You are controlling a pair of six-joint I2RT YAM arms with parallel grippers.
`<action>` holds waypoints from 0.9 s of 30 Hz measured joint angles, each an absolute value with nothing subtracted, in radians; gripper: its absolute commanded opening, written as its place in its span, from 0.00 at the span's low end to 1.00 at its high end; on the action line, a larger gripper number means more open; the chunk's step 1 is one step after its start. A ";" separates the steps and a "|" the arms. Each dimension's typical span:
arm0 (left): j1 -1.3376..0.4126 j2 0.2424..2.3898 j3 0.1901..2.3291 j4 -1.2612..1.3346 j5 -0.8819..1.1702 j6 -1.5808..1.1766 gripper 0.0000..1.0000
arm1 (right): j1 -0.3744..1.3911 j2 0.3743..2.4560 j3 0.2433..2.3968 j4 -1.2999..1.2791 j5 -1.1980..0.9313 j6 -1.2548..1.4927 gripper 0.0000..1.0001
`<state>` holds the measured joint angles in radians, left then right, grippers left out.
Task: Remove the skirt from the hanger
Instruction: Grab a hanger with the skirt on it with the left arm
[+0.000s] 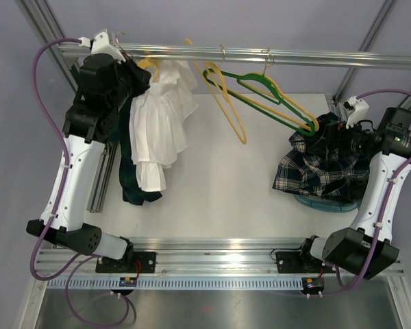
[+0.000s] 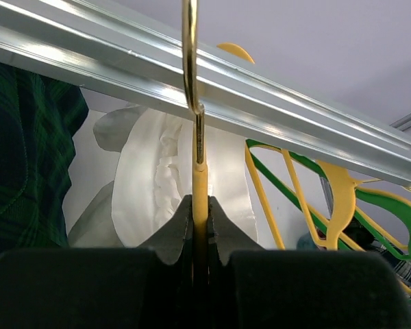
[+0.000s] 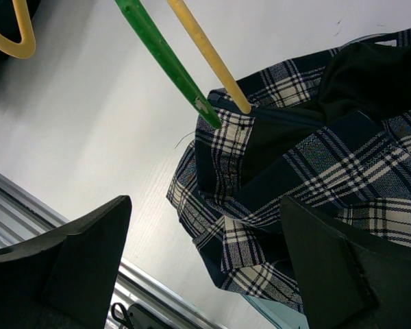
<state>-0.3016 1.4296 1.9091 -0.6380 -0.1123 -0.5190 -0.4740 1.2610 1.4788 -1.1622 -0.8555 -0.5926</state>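
The left pincer (image 2: pixel 200 229) is closed on the neck of a yellow hanger (image 2: pixel 199 185), whose hook (image 2: pixel 189 55) rises straight above the fingers and curls over the rail (image 2: pixel 260 103). Behind that pincer hangs a white garment (image 1: pixel 161 116), and to its left a dark green plaid skirt (image 1: pixel 131 171) drops from the same end of the rail toward the desk (image 1: pixel 219 199). The right pincer (image 3: pixel 205 267) stands wide open, holding nothing, just above the desk. Ahead of it and to its right lies a heap of navy and white plaid cloth (image 3: pixel 315 185). The ends of a green hanger (image 3: pixel 166 62) and a second yellow hanger (image 3: pixel 209 55) reach down to the edge of that heap, between and beyond the open fingers.
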 measured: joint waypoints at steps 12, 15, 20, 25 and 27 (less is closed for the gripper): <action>-0.302 1.326 1.801 -0.583 -0.062 -0.522 0.00 | -0.474 1.252 1.473 -1.190 -0.874 -0.657 0.98; -0.302 1.224 1.697 -0.561 -0.016 -0.502 0.00 | -0.474 1.252 1.476 -1.228 -0.899 -0.701 0.98; -0.302 1.083 1.565 -0.537 0.062 -0.459 0.00 | -0.474 1.256 1.519 -1.283 -0.931 -0.739 0.97; -0.302 0.962 1.393 -0.493 0.158 -0.403 0.00 | -0.454 1.260 1.575 -1.305 -0.929 -0.730 0.95; -0.302 0.916 1.317 -0.479 0.194 -0.383 0.00 | -0.414 1.259 1.589 -1.307 -0.912 -0.710 0.94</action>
